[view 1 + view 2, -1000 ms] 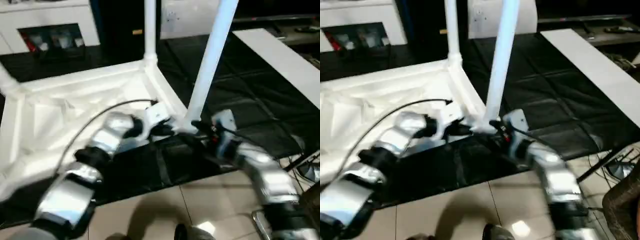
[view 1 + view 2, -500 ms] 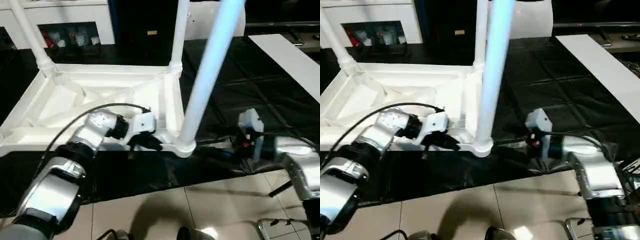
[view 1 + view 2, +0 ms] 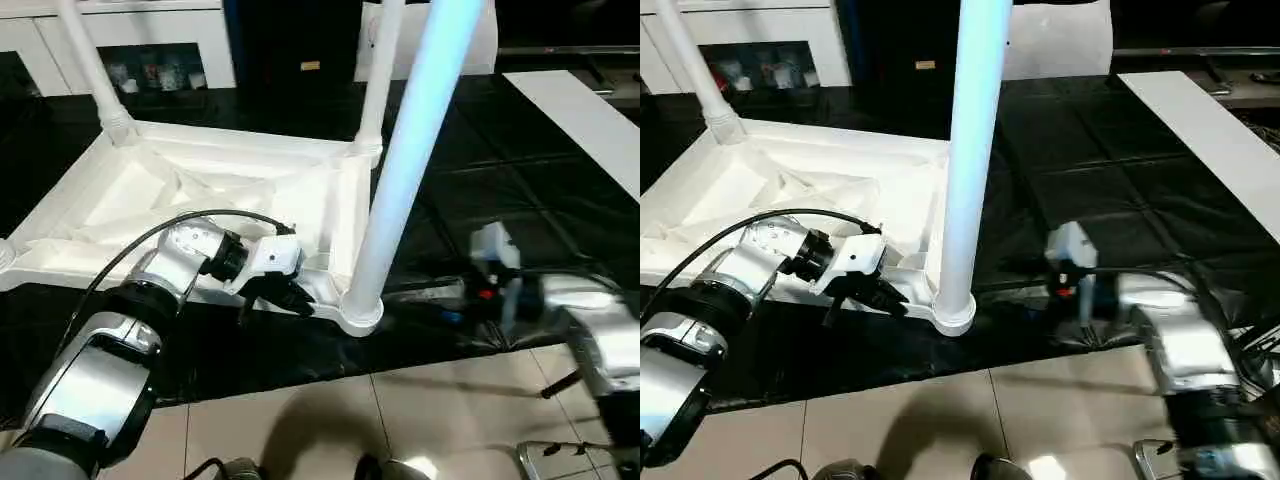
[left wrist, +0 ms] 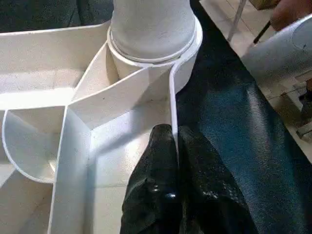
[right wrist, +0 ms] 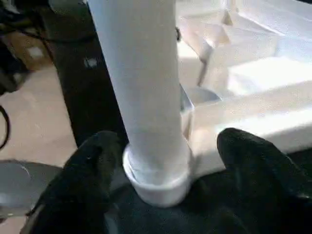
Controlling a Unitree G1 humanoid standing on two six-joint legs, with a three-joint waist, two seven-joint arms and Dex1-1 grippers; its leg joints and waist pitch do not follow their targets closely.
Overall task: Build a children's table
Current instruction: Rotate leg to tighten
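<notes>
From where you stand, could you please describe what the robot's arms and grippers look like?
Both forearms are glossy silver shells with black joint bands. The left arm carries a thin black cable arcing to a white wrist block. The right arm has a white wrist block with a small red mark. Each gripper's fingers are black, rounded and slightly shiny.

White cabinet (image 3: pixel 150 40), black mat (image 3: pixel 480 190), flat panel (image 3: pixel 590 115)
</notes>
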